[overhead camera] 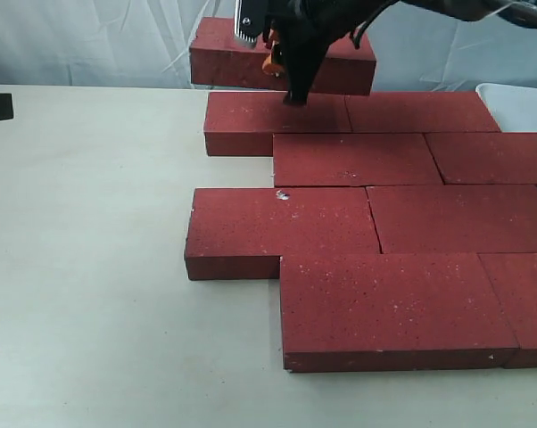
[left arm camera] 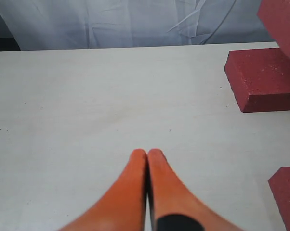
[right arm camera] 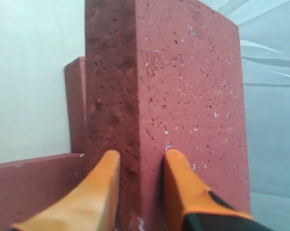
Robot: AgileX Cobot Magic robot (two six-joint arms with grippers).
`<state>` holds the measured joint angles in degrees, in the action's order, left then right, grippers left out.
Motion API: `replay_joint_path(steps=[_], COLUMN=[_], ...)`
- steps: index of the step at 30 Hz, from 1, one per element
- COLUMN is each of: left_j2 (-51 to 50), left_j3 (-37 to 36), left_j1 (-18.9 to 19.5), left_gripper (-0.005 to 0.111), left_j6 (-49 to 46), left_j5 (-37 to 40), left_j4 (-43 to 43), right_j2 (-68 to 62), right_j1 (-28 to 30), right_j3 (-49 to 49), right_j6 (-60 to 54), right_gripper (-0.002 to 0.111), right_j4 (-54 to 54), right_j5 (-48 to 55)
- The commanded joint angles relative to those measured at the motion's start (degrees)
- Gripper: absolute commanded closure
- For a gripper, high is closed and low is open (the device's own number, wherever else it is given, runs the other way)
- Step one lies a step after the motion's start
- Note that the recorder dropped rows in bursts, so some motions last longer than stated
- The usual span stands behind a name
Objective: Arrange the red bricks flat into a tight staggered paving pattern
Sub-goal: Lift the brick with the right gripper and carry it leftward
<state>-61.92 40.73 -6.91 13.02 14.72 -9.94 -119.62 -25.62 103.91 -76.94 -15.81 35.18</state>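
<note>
At the back of the pale tabletop (overhead camera: 90,267), our right gripper (right arm camera: 140,161) clamps one dark-red speckled paving brick (overhead camera: 224,58) just above the staggered flat-laid red bricks (overhead camera: 358,160). Our left gripper (left arm camera: 146,154) hovers clenched and empty.

The right claw (right arm camera: 140,156) grips a dark-red, white-speckled brick (right arm camera: 193,86), its orange fingers (right arm camera: 176,183) set either side of one long edge, one against the darker narrow face, the other on the broad lighter face. A second brick (right arm camera: 34,192) lies beside the near finger, and a third brick (right arm camera: 75,106) peeks out behind. Beyond them are the pale counter (right arm camera: 34,72) and a white cloth (right arm camera: 272,106).
</note>
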Motion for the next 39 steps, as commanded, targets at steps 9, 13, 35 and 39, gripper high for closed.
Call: replay_joint_path(steps=[9, 13, 35, 39], left_j2=[-0.1, -0.1, -0.1, -0.1], left_j3=[0.0, 0.0, 0.0, 0.0], left_j1=[0.0, 0.0, 0.0, 0.0], left_gripper=[0.106, 0.106, 0.106, 0.106], left_j6=[0.3, 0.3, 0.3, 0.3], left_j5=[-0.5, -0.5, -0.5, -0.5], left_j4=[-0.1, -0.1, -0.1, -0.1], right_j2=[10.5, 5.5, -27.9, -29.8], right_j1=[-16.5, -21.5, -25.7, -25.7], right_j3=[-21.3, -19.5, 19.9, 19.9], right_j6=[0.9, 0.9, 15.1, 18.7], right_gripper=[0.109, 0.109, 0.109, 0.109], right_j4=[0.8, 0.8, 9.8, 14.0], right_j5=[-15.8, -21.4, -20.0, -20.8])
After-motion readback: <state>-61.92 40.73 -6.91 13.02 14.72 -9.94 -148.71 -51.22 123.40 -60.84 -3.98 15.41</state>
